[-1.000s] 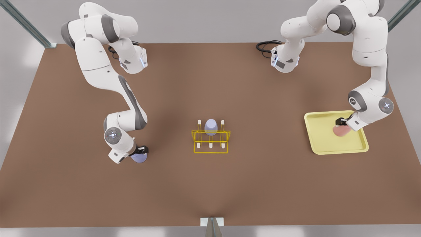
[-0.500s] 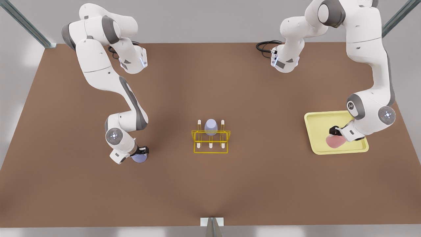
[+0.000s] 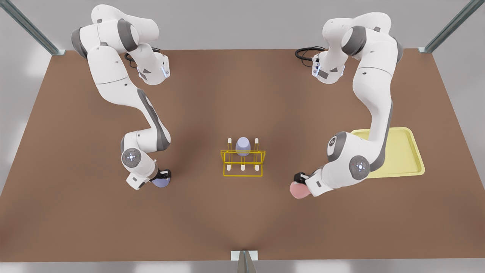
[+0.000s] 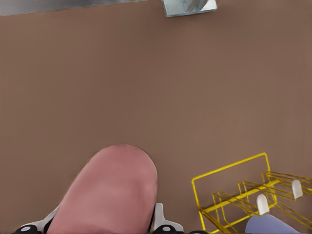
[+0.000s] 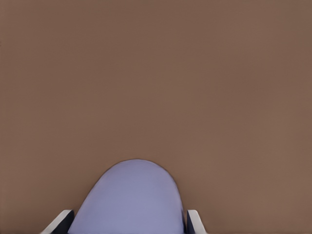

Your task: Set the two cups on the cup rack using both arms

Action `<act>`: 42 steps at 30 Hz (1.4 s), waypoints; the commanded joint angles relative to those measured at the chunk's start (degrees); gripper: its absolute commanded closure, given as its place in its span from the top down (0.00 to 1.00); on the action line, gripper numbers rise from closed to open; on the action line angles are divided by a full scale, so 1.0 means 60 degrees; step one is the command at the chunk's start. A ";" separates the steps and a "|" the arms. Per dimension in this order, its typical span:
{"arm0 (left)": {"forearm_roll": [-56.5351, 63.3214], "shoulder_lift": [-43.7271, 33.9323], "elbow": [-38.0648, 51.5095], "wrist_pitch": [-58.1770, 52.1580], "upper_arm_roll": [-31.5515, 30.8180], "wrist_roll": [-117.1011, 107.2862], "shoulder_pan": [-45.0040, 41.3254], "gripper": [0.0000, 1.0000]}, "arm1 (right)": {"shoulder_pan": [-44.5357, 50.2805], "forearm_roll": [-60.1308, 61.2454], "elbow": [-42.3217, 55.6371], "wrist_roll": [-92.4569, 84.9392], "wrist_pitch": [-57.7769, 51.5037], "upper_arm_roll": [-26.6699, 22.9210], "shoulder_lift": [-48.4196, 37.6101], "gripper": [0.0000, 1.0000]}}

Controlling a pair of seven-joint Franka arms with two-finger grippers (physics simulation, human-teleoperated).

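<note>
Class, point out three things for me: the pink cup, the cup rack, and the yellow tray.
pink cup [image 3: 299, 190], front view, on its rounded body.
cup rack [image 3: 242, 174], front view, on its near yellow wire.
yellow tray [image 3: 407, 149], front view, on its bare floor.

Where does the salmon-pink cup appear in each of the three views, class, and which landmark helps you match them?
Front view: the pink cup is in the left gripper, on the yellow rack's front-view right.
Left wrist view: pink cup is close up, between the fingers.
Right wrist view: not in it.
Shared landmark: the yellow rack.
</note>
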 commanded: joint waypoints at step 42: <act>0.0682 -0.4798 -0.2737 -0.4083 0.1737 -0.0238 -0.0809 1.00 | -0.2325 0.1153 0.1189 -0.1784 -0.0115 0.6050 -0.0195 0.83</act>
